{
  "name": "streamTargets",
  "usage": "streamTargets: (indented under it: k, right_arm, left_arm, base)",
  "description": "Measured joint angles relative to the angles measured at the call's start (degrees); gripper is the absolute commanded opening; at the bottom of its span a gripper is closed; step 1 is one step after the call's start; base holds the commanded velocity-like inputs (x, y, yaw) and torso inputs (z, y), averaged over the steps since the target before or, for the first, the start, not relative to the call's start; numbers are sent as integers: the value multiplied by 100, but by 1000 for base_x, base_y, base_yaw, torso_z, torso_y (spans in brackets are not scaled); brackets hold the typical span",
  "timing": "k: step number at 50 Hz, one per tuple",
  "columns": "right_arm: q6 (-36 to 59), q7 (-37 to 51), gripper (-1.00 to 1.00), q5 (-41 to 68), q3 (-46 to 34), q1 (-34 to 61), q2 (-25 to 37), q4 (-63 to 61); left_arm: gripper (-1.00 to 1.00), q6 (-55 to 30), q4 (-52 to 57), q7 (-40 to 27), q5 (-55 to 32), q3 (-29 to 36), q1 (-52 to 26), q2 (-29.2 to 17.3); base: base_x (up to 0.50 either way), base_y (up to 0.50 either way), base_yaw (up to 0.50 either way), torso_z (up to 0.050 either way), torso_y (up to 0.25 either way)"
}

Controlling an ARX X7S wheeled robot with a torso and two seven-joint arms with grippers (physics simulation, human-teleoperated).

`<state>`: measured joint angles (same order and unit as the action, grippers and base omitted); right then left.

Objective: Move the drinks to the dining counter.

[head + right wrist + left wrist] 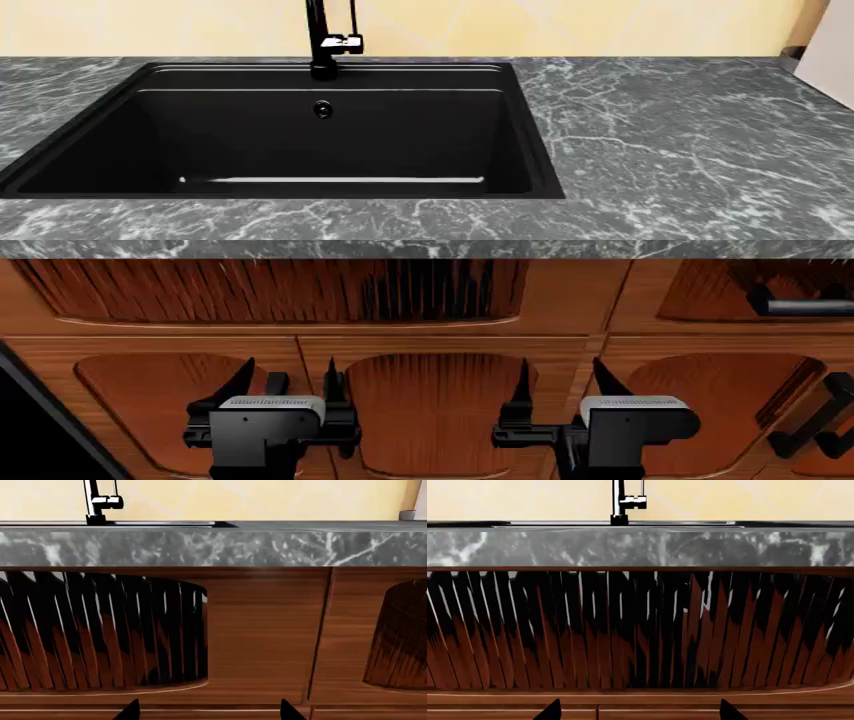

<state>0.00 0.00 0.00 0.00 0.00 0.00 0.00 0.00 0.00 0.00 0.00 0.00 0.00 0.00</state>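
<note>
Neither the drinks nor the white dining desk shows in any view, so the job looks to be at its very start: finding them.

In the head view the robot faces a dark grey marble desk (694, 150) that fills the upper half of the frame, with a black sink (307, 130) sunk in at upper left and a black tap (327, 40) at top centre. Below it run brown wooden cabinet doors (427, 400) with ribbed panels.

The left claw (290, 395) sits at the lower left of the frame and the right claw (557, 395) at the lower right, both low in front of the cabinets. Each has its fingers spread wide apart and holds nothing. The wrist views show only the desk edge, the tap and the ribbed cabinet fronts.

Nothing within reach belongs to the task. The next move, as I judge it, calls for turning or rolling the base, or swinging the head, until the cans and the bottle come into sight; the arms have no work until then.
</note>
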Motion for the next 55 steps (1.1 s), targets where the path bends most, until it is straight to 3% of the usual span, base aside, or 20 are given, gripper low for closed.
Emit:
streamTargets:
  k: [11,27,55]
  right_arm:
    - [-116,509,100,-64,-117,-44,108,-30]
    - [-214,900,100,107,-296,-66,278,-33]
    - [-380,1105,100,670,-399,-114,465,-11]
  left_arm:
    - [100,-18,38,-199,-28,199,25,-114]
    - [100,-7,58,-520,-94,443,37,-297]
    - [100,13,54,-839,-196,727,26,-508]
  base:
    - [-8,0,0,0,0]
    - [-434,-98,0,0,0]
    - [-159,-489,0,0,0]
